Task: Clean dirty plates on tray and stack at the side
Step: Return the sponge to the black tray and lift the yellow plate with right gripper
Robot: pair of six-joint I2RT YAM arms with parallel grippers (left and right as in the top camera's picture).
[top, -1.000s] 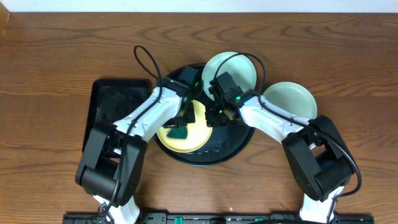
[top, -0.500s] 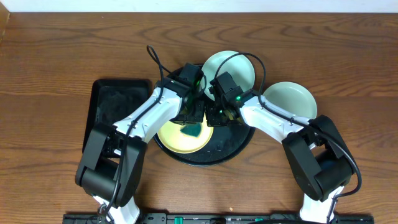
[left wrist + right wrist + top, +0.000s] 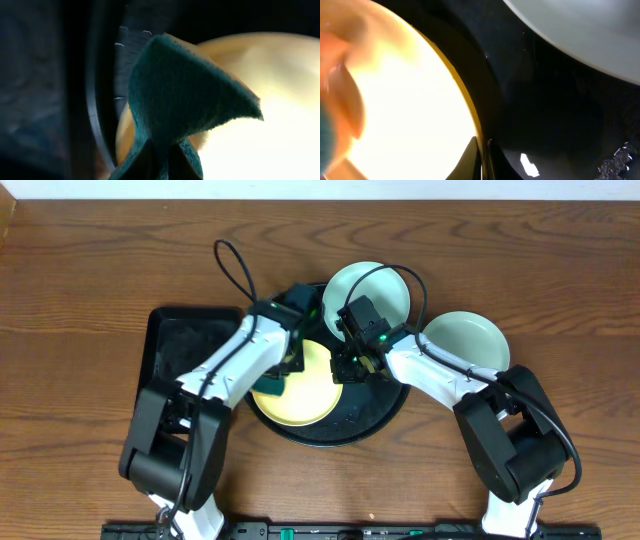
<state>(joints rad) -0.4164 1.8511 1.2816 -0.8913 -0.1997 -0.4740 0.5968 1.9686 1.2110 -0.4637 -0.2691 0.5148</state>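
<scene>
A pale yellow plate [image 3: 310,385] lies in the round black tray [image 3: 385,405]. My left gripper [image 3: 282,370] is shut on a dark green sponge [image 3: 185,100], which is just above the plate's left edge [image 3: 270,95]. At the plate's right rim my right gripper [image 3: 483,157] is shut, one finger inside the rim and one outside. One mint plate [image 3: 370,288] rests at the tray's back rim and shows in the right wrist view [image 3: 585,35]. Another mint plate [image 3: 462,340] sits on the table to the right.
A rectangular black tray [image 3: 180,360] lies on the wooden table left of the round tray. Specks and wet glints show on the round tray's floor [image 3: 617,157]. A black cable [image 3: 232,275] loops behind the left arm.
The left gripper carried the sponge a little to the right over the yellow plate, then back to its left edge. The right gripper and all plates stayed where they were.
</scene>
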